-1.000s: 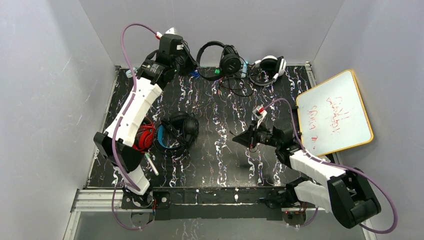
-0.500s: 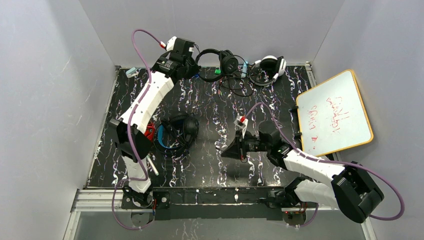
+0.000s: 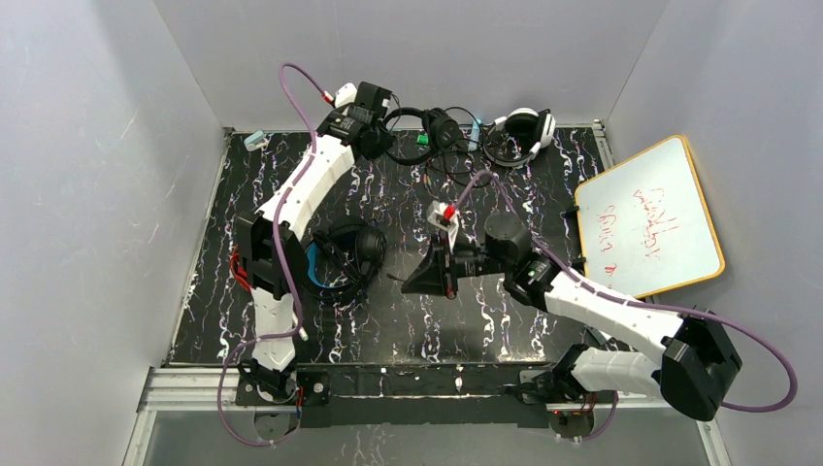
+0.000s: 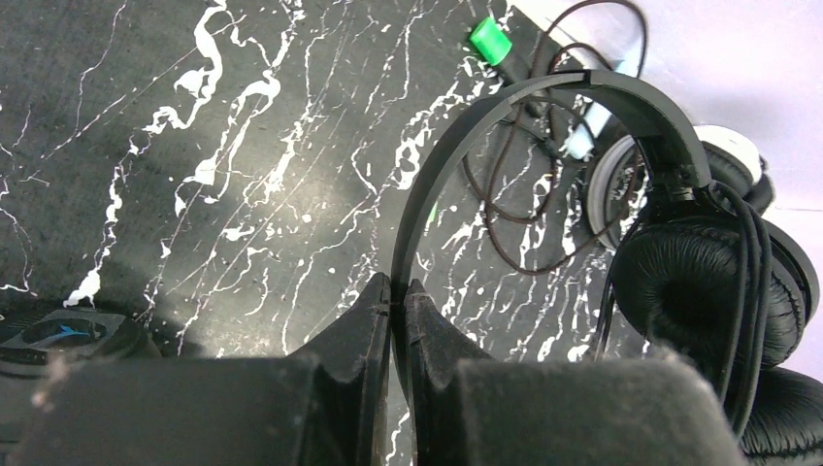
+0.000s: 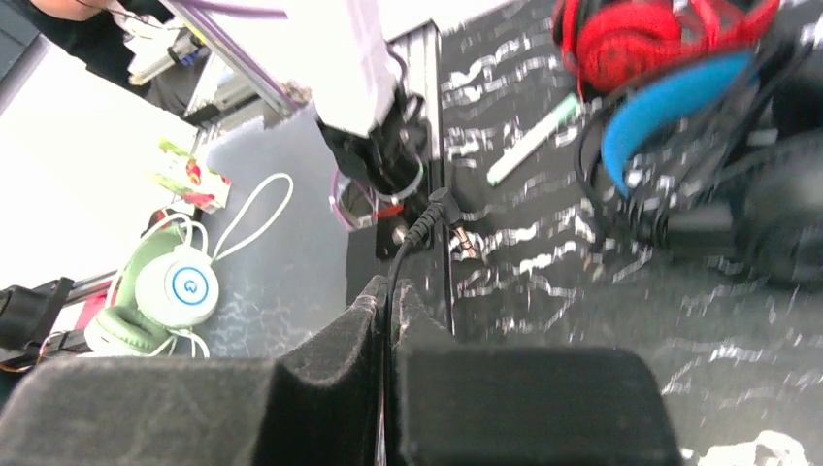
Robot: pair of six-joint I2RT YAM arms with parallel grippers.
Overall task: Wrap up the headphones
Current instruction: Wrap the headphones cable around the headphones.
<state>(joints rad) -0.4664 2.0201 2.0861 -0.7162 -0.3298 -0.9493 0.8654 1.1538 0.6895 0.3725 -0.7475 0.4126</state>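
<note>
My left gripper (image 4: 398, 286) is shut on the headband of the all-black headphones (image 4: 543, 97) at the back of the table. Their ear cup (image 4: 694, 291) hangs to the right with cable wound round it. From above, this gripper (image 3: 383, 121) sits just left of that pair (image 3: 442, 124). My right gripper (image 5: 390, 289) is shut on a thin black cable whose plug (image 5: 432, 214) sticks out past the fingertips; it is at mid table (image 3: 408, 283). The black pair with a blue headband (image 3: 340, 257) lies left of it. The red pair (image 5: 631, 39) lies left of that one.
White headphones (image 3: 524, 126) rest at the back right among loose cables. A whiteboard (image 3: 648, 218) leans over the right edge. A white marker (image 5: 529, 146) lies near the front left. Green headphones (image 5: 160, 291) lie off the table. Grey walls enclose three sides.
The left arm came down near the back edge, its gripper still on the black headband. The right gripper travelled left toward mid table, carrying the cable end.
</note>
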